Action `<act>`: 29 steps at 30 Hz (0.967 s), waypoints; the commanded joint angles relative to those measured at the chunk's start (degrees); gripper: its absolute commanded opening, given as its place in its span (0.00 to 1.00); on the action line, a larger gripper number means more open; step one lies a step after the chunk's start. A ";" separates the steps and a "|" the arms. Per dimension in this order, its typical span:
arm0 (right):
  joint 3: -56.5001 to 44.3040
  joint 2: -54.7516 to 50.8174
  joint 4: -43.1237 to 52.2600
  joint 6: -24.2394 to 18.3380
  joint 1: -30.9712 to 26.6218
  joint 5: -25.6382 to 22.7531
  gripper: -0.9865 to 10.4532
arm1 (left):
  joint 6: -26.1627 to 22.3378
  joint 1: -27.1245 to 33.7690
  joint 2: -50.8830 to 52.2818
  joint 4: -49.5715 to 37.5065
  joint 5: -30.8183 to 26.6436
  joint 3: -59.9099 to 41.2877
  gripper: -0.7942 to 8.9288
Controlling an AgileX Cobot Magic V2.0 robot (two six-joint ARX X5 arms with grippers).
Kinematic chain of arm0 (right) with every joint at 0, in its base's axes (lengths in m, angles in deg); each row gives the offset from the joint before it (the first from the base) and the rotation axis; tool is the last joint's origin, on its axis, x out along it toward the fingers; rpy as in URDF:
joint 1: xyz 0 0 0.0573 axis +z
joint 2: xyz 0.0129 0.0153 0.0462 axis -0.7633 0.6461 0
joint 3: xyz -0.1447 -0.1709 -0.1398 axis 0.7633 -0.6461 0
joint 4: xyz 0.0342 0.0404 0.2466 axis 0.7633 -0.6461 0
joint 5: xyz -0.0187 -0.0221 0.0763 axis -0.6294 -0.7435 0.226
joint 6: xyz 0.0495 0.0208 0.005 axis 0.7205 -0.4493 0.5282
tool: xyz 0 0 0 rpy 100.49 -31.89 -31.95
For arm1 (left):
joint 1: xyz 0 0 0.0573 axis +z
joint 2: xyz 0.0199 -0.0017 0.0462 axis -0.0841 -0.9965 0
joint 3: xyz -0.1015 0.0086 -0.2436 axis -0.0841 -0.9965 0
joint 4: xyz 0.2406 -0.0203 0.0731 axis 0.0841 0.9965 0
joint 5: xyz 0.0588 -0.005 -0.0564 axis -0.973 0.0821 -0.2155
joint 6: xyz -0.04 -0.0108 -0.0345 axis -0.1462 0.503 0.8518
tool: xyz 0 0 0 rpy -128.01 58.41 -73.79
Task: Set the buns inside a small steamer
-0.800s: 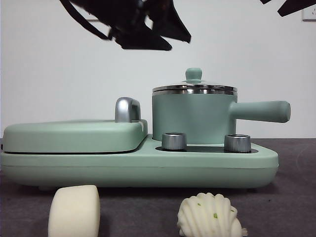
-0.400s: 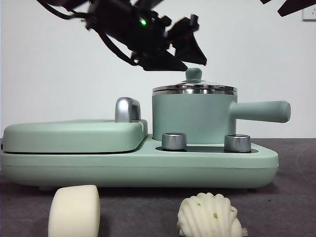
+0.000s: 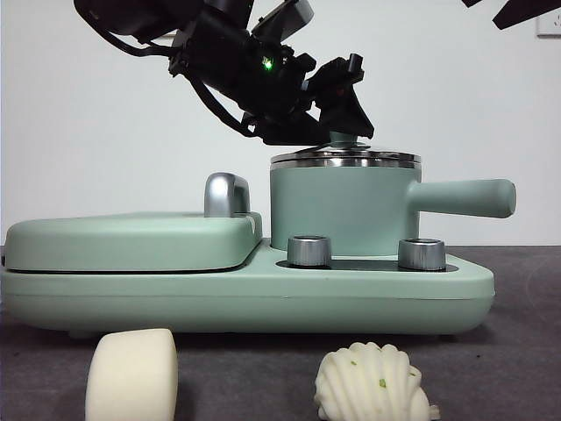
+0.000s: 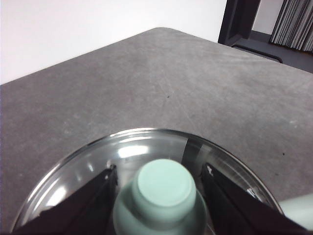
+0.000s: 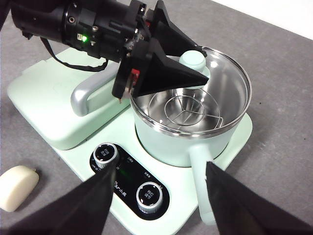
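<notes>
Both fingers [image 4: 88,205] of my left gripper [image 4: 161,196] stand open on either side of the lid knob [image 4: 164,188], not yet touching it. My right gripper [image 5: 159,205] hangs open higher up, off to the right of the dials. Nearest the front camera, the smooth bun [image 3: 131,375] and the shell bun [image 3: 370,384] lie on the table [image 3: 508,351]. Behind them stands the small steamer [image 3: 342,206], lid [image 5: 220,83] on, upon its green base [image 3: 245,298].
</notes>
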 commanded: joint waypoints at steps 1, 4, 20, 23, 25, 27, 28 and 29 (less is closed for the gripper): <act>0.87 0.33 0.59 0.72 0.24 0.00 0.34 | -0.22 -0.55 -1.46 -0.02 0.02 1.40 0.34; 0.87 0.33 0.59 0.72 0.24 0.00 0.34 | -0.26 -0.55 -1.46 -0.04 0.02 1.40 0.14; 0.87 0.33 0.57 0.72 0.24 -0.02 0.34 | -0.66 -0.66 1.25 -3.06 -0.52 1.88 0.09; 0.87 0.33 0.57 0.72 0.26 0.00 0.34 | -0.61 -0.66 3.37 -1.36 -1.46 2.27 0.09; 0.87 0.33 0.57 0.72 0.24 0.00 0.34 | -0.61 -0.57 5.11 -0.17 -1.97 2.27 0.09; 0.87 0.33 0.55 0.72 0.26 0.00 0.34 | -0.46 -0.07 7.50 2.12 -1.99 2.27 0.09; 0.87 0.33 0.50 0.72 0.26 0.00 0.34 | -0.11 0.17 8.76 3.48 -2.08 2.27 0.09; 0.87 0.35 0.48 0.76 0.26 0.00 0.34 | 0.20 0.35 10.01 4.92 -2.25 2.27 0.09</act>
